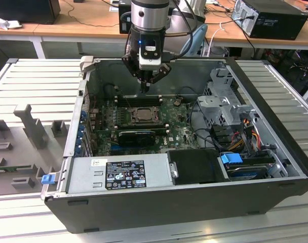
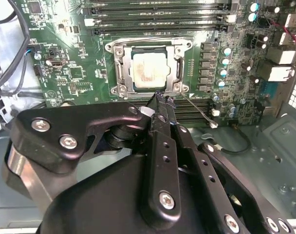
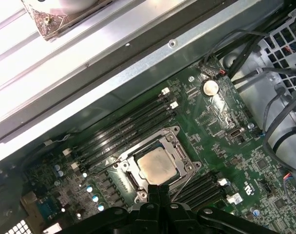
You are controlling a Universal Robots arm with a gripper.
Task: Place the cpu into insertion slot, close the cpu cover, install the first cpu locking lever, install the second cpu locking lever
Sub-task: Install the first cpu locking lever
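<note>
Gripper (image 1: 146, 85) hangs upper-middle in the exterior view, fingers pinched together on nothing, tips just above the socket edge. Looks like the cpu (image 2: 149, 69) is sitting in the insertion slot (image 2: 130, 80), centre of that view, with the cpu cover (image 2: 179, 63) down. One wire lever (image 2: 197, 109) seems unlatched, so the levers are left, I reckon.

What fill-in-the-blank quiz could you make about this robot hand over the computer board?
The cpu sits ____ the insertion slot. The cpu cover over it is ____. The hand has its fingers pressed ____. The circuit board is coloured ____.
Missing words: inside, closed, together, green.
</note>
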